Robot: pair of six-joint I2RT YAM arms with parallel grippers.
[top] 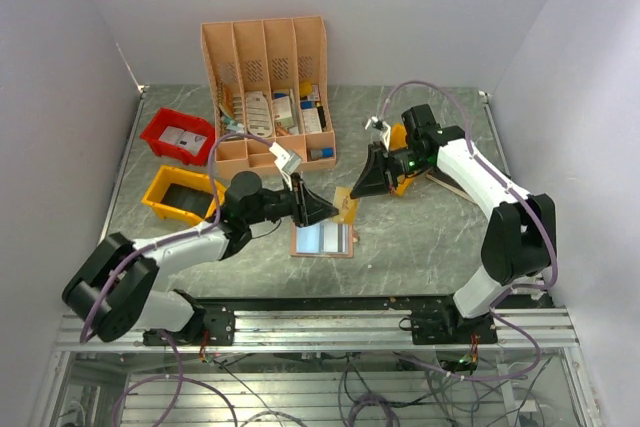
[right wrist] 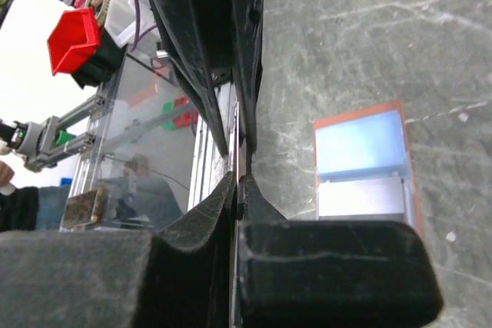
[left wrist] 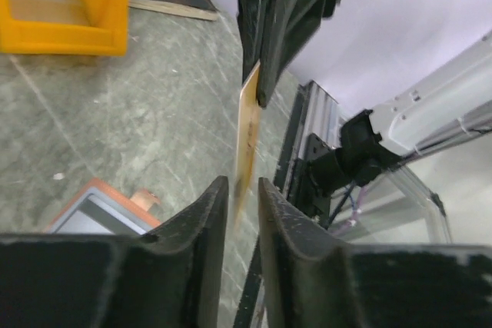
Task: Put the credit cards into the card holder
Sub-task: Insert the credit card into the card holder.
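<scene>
From above, the two arms meet over the middle of the table. The left gripper (top: 330,210) and the right gripper (top: 362,187) point at each other with a credit card (top: 347,209) in the air between their tips. The card holder (top: 322,239) lies open and flat on the table just below and in front of them, pale pocket panels facing up. No card can be made out in its pockets from here. This looks like a hand-over, or a re-grip, of one card before it goes in.

In the left wrist view the card (left wrist: 246,136) shows edge-on as a thin tan-gold strip. Its far end is pinched in the right gripper (left wrist: 261,90). Its near end runs down into the slot of the left gripper (left wrist: 244,186), whose fingers (left wrist: 211,213) stand a narrow gap apart, with space visible beside the card, so they seem to bracket it rather than clamp it. The card holder (left wrist: 96,217) sits low at the left on the table.

In the right wrist view the right gripper (right wrist: 237,182) is closed tight on the card's thin edge (right wrist: 241,160). The left arm's fingers come in from above, and the card holder (right wrist: 361,167) lies off to the right.

Next, I judge, one gripper must carry the card alone, tilt it nearly flat and slide its edge into a pocket mouth, likely with the other steadying the holder.
</scene>
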